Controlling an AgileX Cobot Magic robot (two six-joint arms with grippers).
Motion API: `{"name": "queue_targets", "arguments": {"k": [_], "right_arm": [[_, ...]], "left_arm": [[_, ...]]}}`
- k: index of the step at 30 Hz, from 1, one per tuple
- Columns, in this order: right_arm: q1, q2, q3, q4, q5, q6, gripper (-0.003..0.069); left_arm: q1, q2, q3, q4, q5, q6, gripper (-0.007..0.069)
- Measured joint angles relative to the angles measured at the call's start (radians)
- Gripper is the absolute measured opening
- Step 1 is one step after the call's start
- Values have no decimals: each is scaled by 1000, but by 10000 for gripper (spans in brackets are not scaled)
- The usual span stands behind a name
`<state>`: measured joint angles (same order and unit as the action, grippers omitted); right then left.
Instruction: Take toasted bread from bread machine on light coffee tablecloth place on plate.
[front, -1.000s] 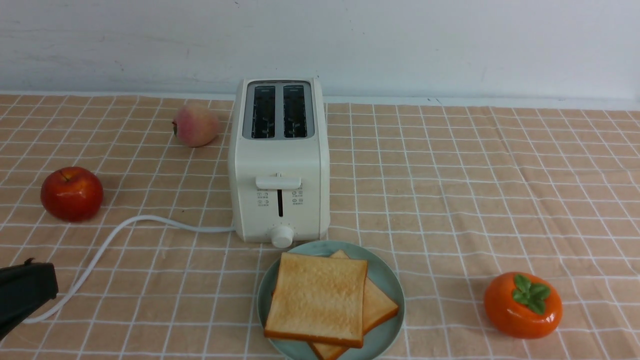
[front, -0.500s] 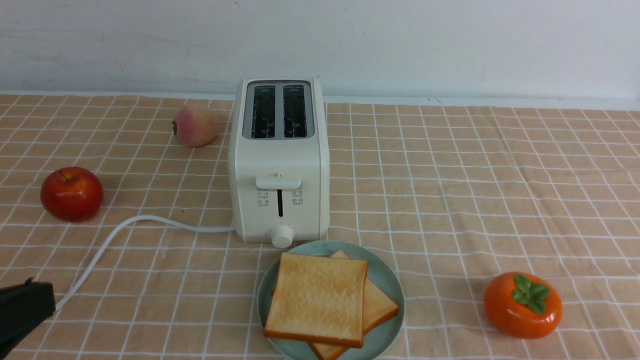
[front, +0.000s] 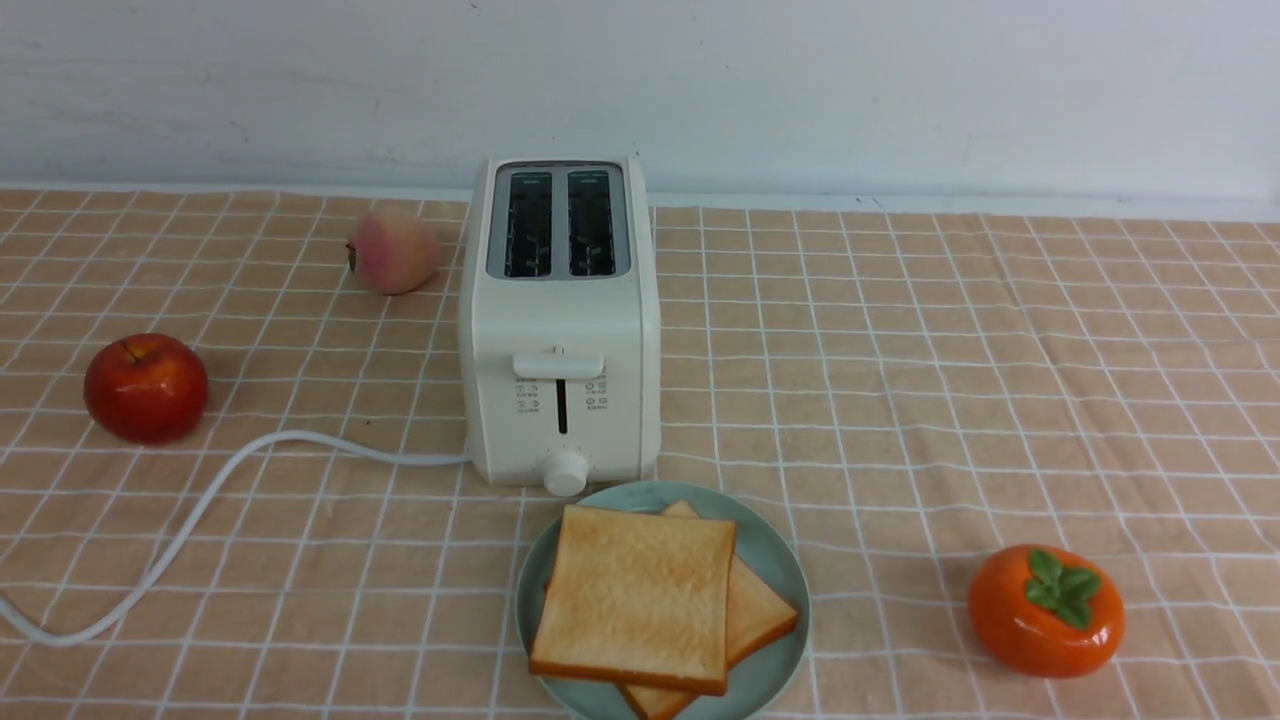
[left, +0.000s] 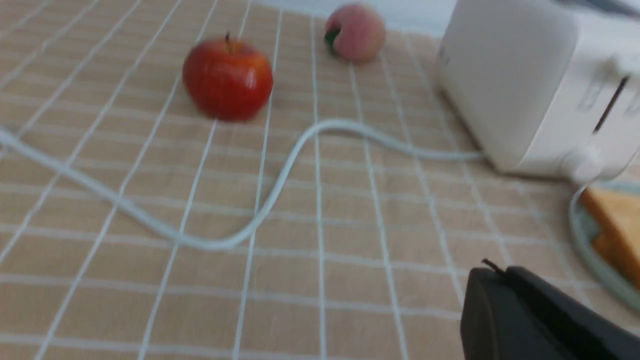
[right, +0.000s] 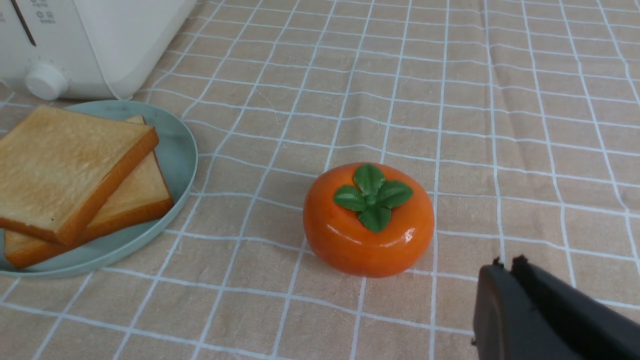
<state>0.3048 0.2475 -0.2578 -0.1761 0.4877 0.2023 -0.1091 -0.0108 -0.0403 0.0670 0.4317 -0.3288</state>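
On the front view I see no grippers; the wrist views show the left gripper (left: 492, 272) and right gripper (right: 505, 267) (both closed, empty).

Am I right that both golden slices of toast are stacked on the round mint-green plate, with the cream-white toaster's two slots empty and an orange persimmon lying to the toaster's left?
Not quite. The orange persimmon lies to the right of the cream-white toaster, as the front view shows. The golden toast slices are indeed stacked on the round mint-green plate, and both slots are empty.
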Motion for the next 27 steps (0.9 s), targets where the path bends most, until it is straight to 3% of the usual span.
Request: {"name": "queue_targets", "arguments": {"k": [27], "right_arm": [[0, -2, 1, -8, -1, 0, 36]], "left_arm": [[14, 0, 69, 7, -45, 4, 17]]}}
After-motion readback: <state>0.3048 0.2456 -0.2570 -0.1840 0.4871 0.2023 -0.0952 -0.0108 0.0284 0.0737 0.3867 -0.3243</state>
